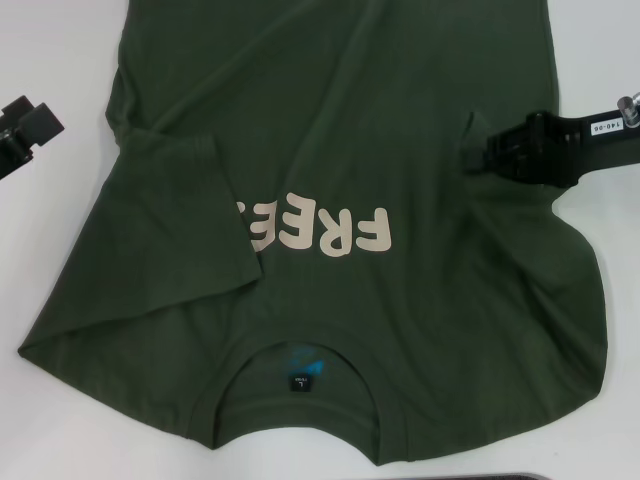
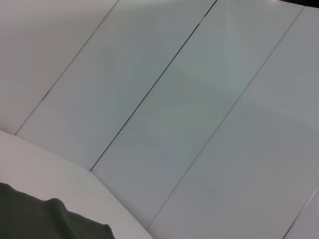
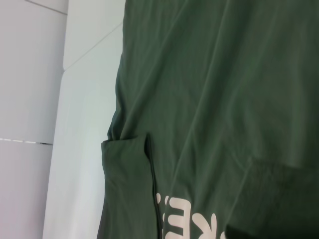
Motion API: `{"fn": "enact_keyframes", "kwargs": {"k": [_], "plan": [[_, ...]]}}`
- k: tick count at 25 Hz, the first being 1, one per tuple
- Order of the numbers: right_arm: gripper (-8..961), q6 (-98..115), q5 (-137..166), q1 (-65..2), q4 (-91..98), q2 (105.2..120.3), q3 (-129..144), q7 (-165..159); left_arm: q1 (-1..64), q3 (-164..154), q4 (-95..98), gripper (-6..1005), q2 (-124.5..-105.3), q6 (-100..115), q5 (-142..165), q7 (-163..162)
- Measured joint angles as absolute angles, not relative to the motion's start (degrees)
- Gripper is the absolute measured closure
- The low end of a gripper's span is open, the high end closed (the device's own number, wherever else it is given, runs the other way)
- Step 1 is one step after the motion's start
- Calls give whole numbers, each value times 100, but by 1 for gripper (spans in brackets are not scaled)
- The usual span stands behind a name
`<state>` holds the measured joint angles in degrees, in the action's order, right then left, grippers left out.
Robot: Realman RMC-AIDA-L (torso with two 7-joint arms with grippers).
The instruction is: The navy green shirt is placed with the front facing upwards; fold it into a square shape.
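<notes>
The navy green shirt (image 1: 330, 130) lies spread on the white table (image 1: 60, 420), front up, with its round collar and small dark neck label (image 1: 300, 380) at the near edge. One sleeve (image 1: 190, 220) is folded inward and covers the end of the cream "FREE" lettering (image 1: 330, 232). My right gripper (image 1: 478, 152) is low over the opposite sleeve area, where a fabric edge stands up beside it. The right wrist view shows the shirt (image 3: 224, 89) with both sleeve folds. My left gripper (image 1: 22, 132) is off the shirt at the table's left side. A shirt corner (image 2: 45, 219) shows in the left wrist view.
White table surface surrounds the shirt at the left and near corners. A dark strip (image 1: 500, 477) shows at the table's near edge. The left wrist view shows pale panels (image 2: 199, 99) beyond the table edge.
</notes>
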<state>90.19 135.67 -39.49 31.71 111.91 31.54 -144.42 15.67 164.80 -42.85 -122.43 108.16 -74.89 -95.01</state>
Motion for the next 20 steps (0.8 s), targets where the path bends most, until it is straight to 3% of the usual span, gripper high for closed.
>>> {"fn": "enact_keyframes", "kwargs": {"k": [13,17,20], "plan": [[701,9044,13553,-4409,3242,11245,3247,-14434,1545,16480,-4306,50,-12211,10770,-7611,-9590],[695,9180,13619,-4286,3632,11133,3649,-14474,1530,16479,-4315,50,-12176,10766,-7620,-9699],[691,9357,13797,-4144,3940,10934,3817,-14589,1523,16479,-4314,50,-12117,10685,-7690,-9834]]}}
